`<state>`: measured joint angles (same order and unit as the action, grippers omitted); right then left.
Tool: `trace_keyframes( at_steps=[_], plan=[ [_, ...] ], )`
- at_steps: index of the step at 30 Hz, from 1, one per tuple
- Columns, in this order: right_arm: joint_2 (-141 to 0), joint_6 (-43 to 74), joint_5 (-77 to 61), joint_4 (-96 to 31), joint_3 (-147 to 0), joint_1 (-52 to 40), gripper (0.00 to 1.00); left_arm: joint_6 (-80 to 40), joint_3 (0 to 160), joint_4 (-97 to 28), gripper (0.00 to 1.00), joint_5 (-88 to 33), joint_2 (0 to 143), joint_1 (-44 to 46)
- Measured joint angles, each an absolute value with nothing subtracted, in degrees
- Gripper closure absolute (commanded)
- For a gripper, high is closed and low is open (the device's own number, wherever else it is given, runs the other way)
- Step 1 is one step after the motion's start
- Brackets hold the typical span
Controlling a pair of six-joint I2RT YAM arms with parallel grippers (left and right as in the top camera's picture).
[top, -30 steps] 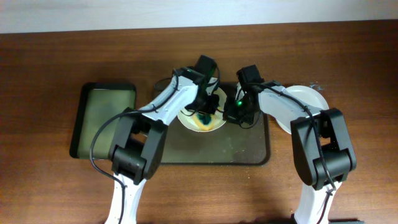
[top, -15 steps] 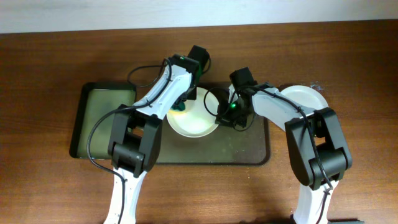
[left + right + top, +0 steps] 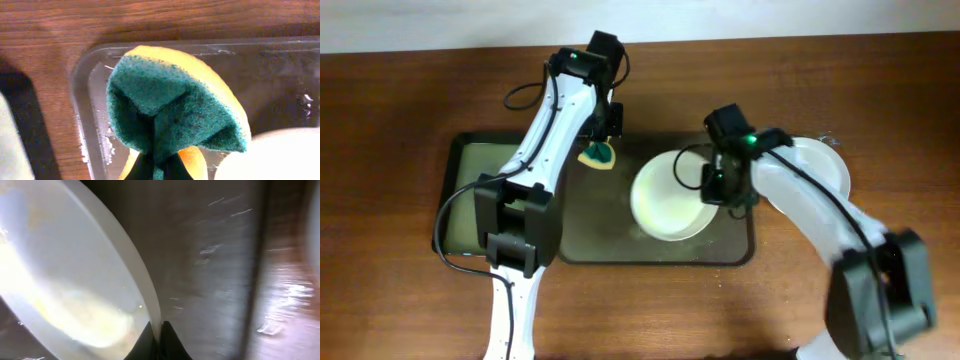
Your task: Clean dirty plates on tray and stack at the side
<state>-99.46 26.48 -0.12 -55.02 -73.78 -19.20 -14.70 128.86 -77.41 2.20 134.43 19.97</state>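
A white plate (image 3: 668, 198) with a faint yellow smear is held over the right half of the dark tray (image 3: 600, 235). My right gripper (image 3: 716, 186) is shut on its right rim; the wrist view shows the rim (image 3: 145, 292) pinched between the fingertips (image 3: 159, 337). My left gripper (image 3: 601, 143) is shut on a folded green and yellow sponge (image 3: 598, 155), held over the tray's far left corner; in the left wrist view the sponge (image 3: 170, 115) fills the middle. A second white plate (image 3: 818, 165) lies on the table to the right of the tray, partly under my right arm.
A smaller green tray (image 3: 485, 190) with a black rim lies to the left of the big tray. The wooden table (image 3: 400, 110) runs all round. A pale wall edge (image 3: 440, 25) lines the far side.
My left gripper has carried the sponge off the plate, up and to the left. My right gripper has lifted the plate off the tray and moved it to the right.
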Motion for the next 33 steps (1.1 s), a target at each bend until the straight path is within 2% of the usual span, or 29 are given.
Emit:
trace_keyframes(
  at_steps=[7, 16, 20, 26, 33],
  plan=[
    [-84.7, 25.9, 26.4, -58.3, -73.9, -30.9, 0.96, -14.3, 128.9, -77.1, 1.0, -0.7, 134.4, 19.8],
    [-83.2, 25.3, 64.4, -58.3, -73.9, -46.2, 0.96, -14.3, 128.9, -77.1, 1.0, -0.7, 134.4, 19.8],
    [-83.2, 25.0, 75.4, -58.3, -73.9, -50.5, 0.96, -14.3, 128.9, -77.1, 1.0, -0.7, 134.4, 19.5],
    [-83.2, 19.1, 86.1, -58.3, -73.9, -52.5, 0.96, -14.3, 128.9, -77.1, 1.0, -0.7, 134.4, 19.5],
    [-83.2, 17.7, 88.5, -58.3, -73.9, -52.6, 0.96, -14.3, 128.9, -77.1, 1.0, -0.7, 134.4, 19.5]
  ],
)
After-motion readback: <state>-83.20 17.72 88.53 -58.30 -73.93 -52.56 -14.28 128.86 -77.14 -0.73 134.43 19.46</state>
